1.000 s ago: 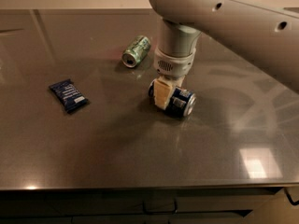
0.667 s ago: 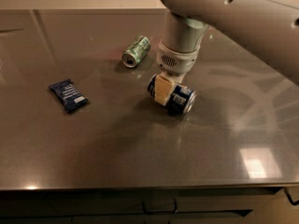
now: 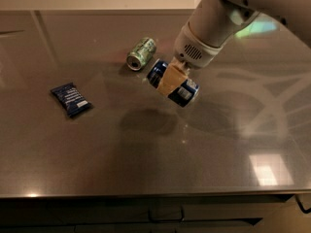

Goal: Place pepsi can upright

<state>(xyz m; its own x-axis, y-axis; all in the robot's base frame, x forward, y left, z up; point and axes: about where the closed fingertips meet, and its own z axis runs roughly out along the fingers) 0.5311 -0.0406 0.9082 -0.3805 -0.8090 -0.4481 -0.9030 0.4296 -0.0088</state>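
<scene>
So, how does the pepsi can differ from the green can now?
Colour: the pepsi can is dark blue; the green can is pale green. Support: the pepsi can hangs tilted in the hand, above the table, its shadow below it; the green can lies on its side on the table, left of the hand. Contact: the hand is shut on the pepsi can and does not touch the green can. Neither drink can stands upright.

Gripper (image 3: 172,80) above table (image 3: 146,178) centre, squeezing pepsi can (image 3: 186,92) at its middle. Held up in air, tilted, w/ dark shadow (image 3: 146,121) under it on table. Green can (image 3: 141,53) lying on side just behind, to left. Blue wrapper (image 3: 71,99) flat, well apart at far left.
</scene>
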